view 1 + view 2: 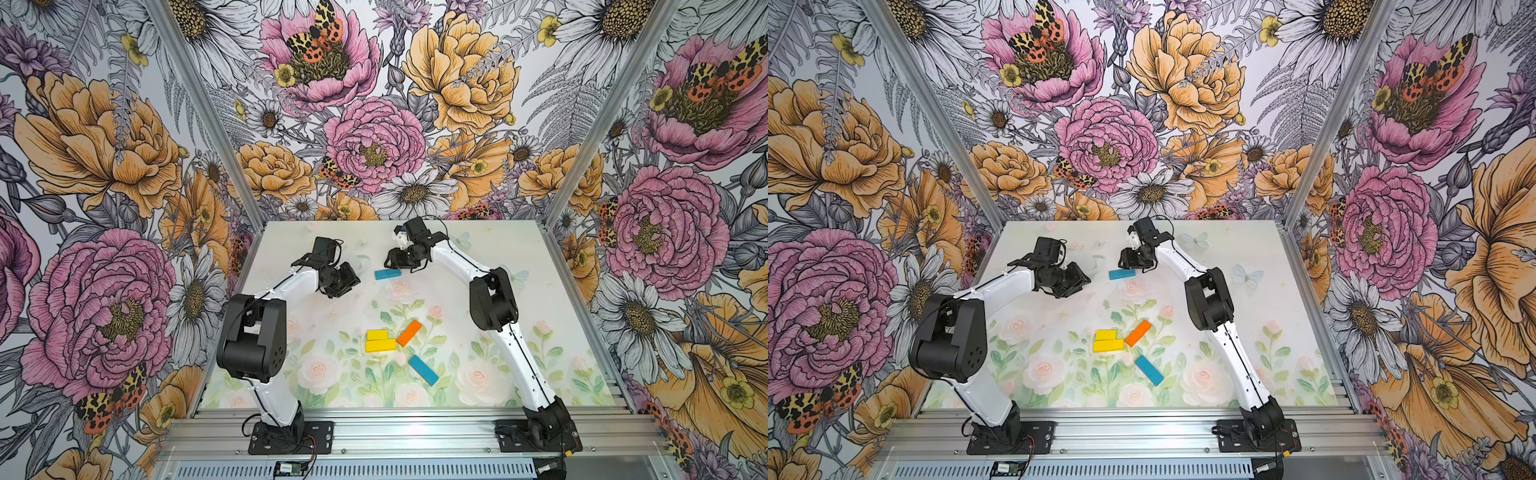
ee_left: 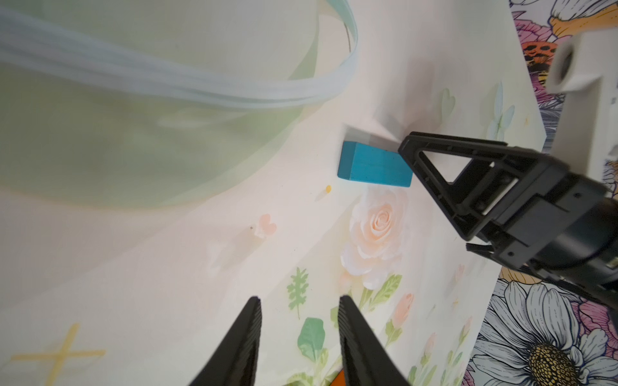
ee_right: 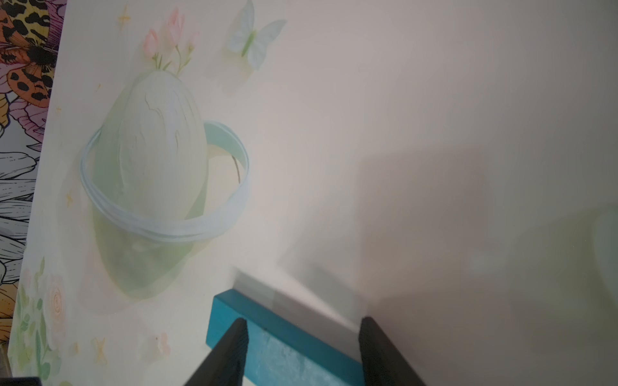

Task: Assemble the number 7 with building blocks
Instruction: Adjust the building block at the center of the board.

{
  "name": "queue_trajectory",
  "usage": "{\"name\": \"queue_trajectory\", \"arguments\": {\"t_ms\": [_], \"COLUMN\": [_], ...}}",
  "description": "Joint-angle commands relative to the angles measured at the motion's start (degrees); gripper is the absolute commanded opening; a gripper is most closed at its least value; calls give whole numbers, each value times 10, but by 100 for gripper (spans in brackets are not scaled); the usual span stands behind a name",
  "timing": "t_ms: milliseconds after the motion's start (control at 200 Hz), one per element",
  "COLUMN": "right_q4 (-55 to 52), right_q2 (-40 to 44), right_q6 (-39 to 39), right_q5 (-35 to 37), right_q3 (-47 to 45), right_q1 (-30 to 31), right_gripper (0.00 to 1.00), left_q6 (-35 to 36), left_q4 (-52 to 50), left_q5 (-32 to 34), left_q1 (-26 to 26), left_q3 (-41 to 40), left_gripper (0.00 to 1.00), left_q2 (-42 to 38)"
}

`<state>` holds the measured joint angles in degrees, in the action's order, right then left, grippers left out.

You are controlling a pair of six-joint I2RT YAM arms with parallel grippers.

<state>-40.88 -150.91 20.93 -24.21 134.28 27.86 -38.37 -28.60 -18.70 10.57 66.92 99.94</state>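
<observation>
Currently, my right gripper (image 3: pixel 302 320): jaws part open, gripping nothing, poised at the far blue block (image 1: pixel 387 274); contact unclear.
My left gripper (image 2: pixel 299 300): narrow gap, empty, just left of that block.
Number 7: not begun.
Loose stock: short yellow block (image 1: pixel 377 334), long yellow block (image 1: pixel 380 345), orange block (image 1: pixel 409 332) and near blue block (image 1: pixel 423 370), mid-table (image 1: pixel 540 257).
Hazard one: my fingers (image 3: pixel 234 344) seem set along the block's length, so closing may skid or pivot it.
Hazard two: my wrists are close and could clash.

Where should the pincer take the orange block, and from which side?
Grip the orange block across its long sides, at the far half, coming down from above. It lies flat and slanted, and its near end sits right by the long yellow block, so space there is tight.
</observation>
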Motion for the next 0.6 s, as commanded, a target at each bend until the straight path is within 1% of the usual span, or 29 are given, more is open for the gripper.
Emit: {"name": "queue_trajectory", "arguments": {"t_ms": [0, 135, 595], "right_q4": [-1, -1, -1], "right_q2": [14, 26, 45], "right_q6": [-10, -14, -4], "right_q5": [-8, -4, 15], "right_q3": [-31, -57, -72], "right_q1": [9, 13, 22], "right_gripper": [56, 56, 55], "left_q6": [12, 12, 18], "left_q4": [3, 4, 4], "left_q5": [9, 12, 14], "left_q1": [-7, -11, -18], "left_q3": [-13, -21, -36], "left_gripper": [41, 41, 41], "left_q2": [-23, -27, -42]}}
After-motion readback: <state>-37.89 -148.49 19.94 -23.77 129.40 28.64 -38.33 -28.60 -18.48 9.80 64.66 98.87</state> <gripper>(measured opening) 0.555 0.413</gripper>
